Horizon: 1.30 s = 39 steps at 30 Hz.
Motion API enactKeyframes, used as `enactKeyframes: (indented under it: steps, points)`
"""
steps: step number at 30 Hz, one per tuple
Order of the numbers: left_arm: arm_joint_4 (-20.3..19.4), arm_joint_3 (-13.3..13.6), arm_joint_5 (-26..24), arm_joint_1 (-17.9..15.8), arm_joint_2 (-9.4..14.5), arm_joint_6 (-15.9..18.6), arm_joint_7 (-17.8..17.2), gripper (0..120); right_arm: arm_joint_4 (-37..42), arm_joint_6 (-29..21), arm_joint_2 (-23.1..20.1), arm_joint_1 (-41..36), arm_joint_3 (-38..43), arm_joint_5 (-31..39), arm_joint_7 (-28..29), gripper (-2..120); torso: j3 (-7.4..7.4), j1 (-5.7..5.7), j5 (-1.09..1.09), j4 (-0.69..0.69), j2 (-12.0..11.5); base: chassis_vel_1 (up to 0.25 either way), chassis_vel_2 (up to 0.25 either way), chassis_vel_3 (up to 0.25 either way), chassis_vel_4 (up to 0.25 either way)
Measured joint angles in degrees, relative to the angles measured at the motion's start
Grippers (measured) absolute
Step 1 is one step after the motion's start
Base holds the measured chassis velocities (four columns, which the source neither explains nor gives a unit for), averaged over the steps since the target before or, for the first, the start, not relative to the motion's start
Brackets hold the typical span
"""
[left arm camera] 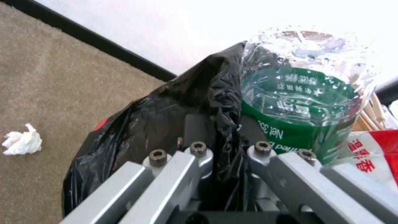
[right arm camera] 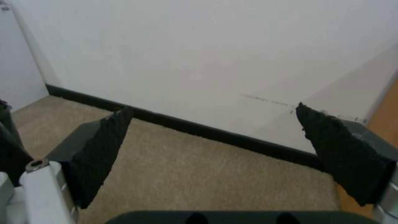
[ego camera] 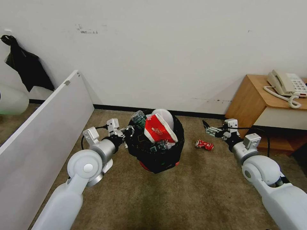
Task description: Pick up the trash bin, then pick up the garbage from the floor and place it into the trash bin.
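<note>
My left tool [ego camera: 128, 131] is clamped on the trash bin [ego camera: 156, 153], standing on the floor [ego camera: 179, 191] and nearly full. Right tool [ego camera: 209, 129] hangs spread, empty. A crushed can [ego camera: 204, 144] and paper wad [left arm camera: 23, 143] remain on the carpet.

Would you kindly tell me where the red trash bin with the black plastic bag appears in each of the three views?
Head view: the small round red trash bin lined with a crinkly black bag sits centre, held at its rim by the left gripper.
Left wrist view: its bag spans the middle, pinched between the gripper's fingers.
Right wrist view: a sliver of black bag at the edge.
Shared landmark: the black baseboard.
</note>
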Motion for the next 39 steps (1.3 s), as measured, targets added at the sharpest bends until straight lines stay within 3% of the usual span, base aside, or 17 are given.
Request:
enactKeyframes:
  steps: [18,39]
  points:
    - [-0.3,-0.1,0.0,0.0,0.1,0.0,0.0,4,-0.1,1.5,0.3,0.5,-0.2,-1.1,-0.2,100,0.02,0.01,-0.01,0.02,0.0,-0.076,0.082,0.091,-0.086]
    - [-0.3,0.0,0.1,-0.2,-0.1,0.0,0.0,4,-0.2,1.5,0.5,1.0,0.1,-1.1,-1.5,100,-0.01,0.00,0.00,0.00,0.0,-0.003,0.002,0.004,-0.002]
